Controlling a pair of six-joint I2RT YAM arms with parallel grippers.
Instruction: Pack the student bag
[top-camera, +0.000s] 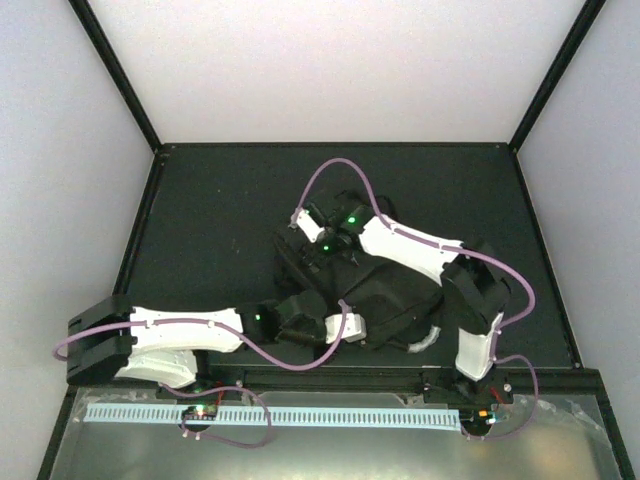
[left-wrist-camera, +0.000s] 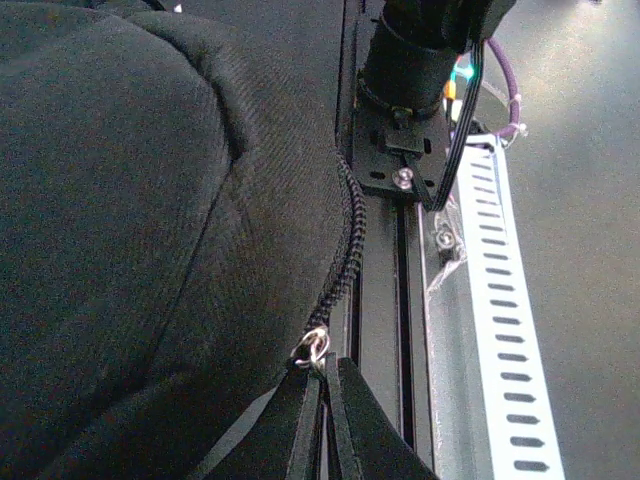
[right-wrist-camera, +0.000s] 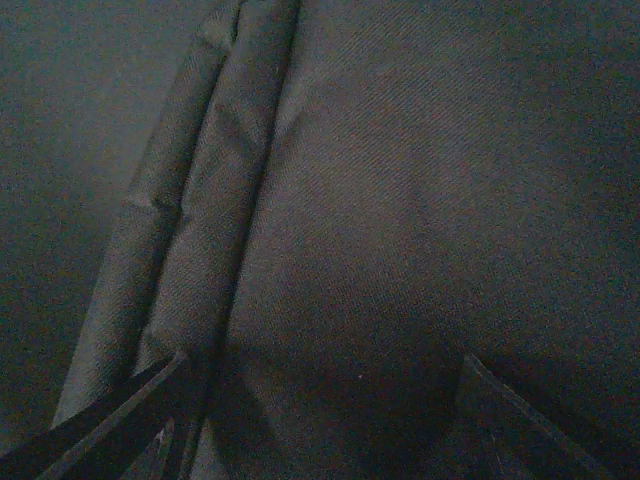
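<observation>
Left hand (left-wrist-camera: 322, 388) pinched shut on zipper pull (left-wrist-camera: 312, 347) of student bag (left-wrist-camera: 150, 250), apparently to run the zip; right hand (right-wrist-camera: 325, 365) splayed wide over fabric, likely steadying it.

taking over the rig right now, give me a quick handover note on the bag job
Left gripper: jaws shut on the zipper pull, at the near edge of the student bag.
Right gripper: jaws open over the bag's fabric on its far side; contact unclear.
The bag lies on the table, close to the arm bases.
Done: zipper pull grasped.
Left: work the zipper and pack; no items to pack are in view.
</observation>
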